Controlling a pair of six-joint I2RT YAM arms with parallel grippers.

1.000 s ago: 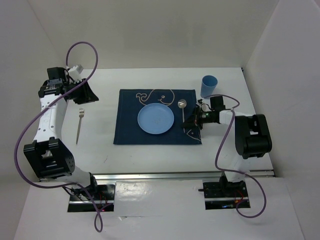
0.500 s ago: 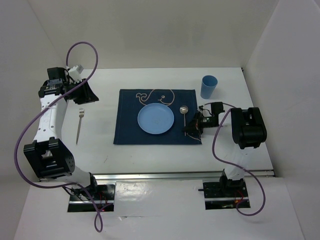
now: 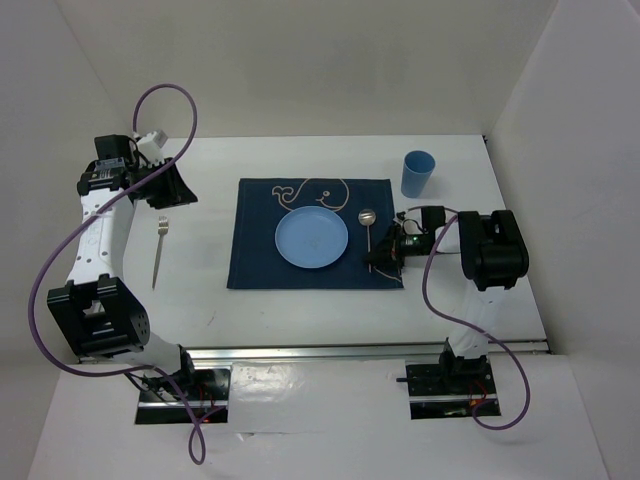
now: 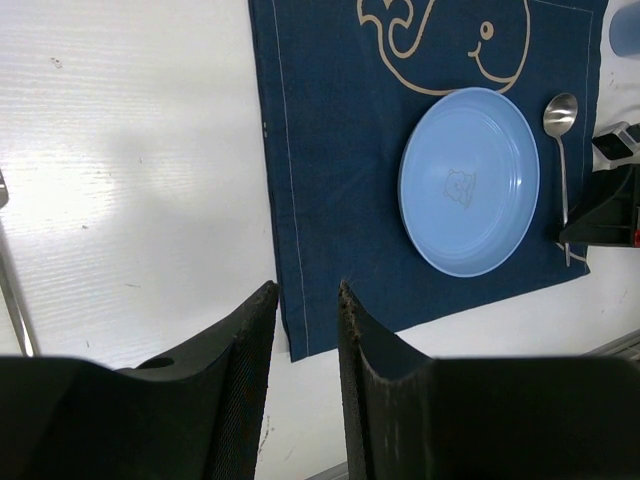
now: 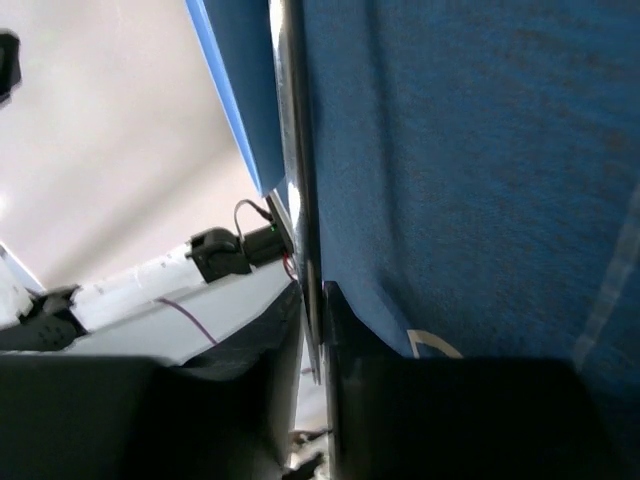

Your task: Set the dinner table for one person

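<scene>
A metal spoon [image 3: 367, 222] lies on the navy whale placemat [image 3: 255, 250], just right of the blue plate [image 3: 312, 240]. My right gripper [image 3: 383, 256] sits low at the near end of the spoon's handle. In the right wrist view its fingers [image 5: 313, 300] are slightly open around the thin handle [image 5: 295, 150], above the blue cloth [image 5: 470, 180]. My left gripper [image 3: 172, 185] hovers over the far left of the dinner table [image 3: 220, 300]. It stands open [image 4: 306, 290] with nothing between its fingers. A fork [image 3: 159, 250] lies on the white top left of the placemat.
A blue cup [image 3: 418, 173] stands upright behind the placemat's far right corner, close to my right arm. White walls enclose the table on three sides. A metal rail [image 3: 360, 350] runs along the near edge.
My right arm has folded in and lowered, carrying the spoon slightly toward the near edge until it rests beside the plate. The left arm has not moved.
</scene>
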